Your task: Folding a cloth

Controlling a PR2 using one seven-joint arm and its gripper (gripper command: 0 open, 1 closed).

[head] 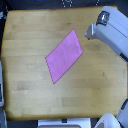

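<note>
The pink-magenta cloth (64,55) lies flat and unfolded on the wooden table (30,35), turned diagonally, with one corner pointing to the upper right and one to the lower left. My white arm (112,32) reaches in from the exterior view's right. Its end (90,33) sits just right of the cloth's upper right corner, apart from it. The fingers are too blurred and hidden by the arm's housing to read as open or shut.
The tabletop's edges show on all sides. A dark strip runs along the exterior view's left edge. White robot parts (107,121) sit at the bottom right, and a light object (59,122) pokes in at the bottom centre.
</note>
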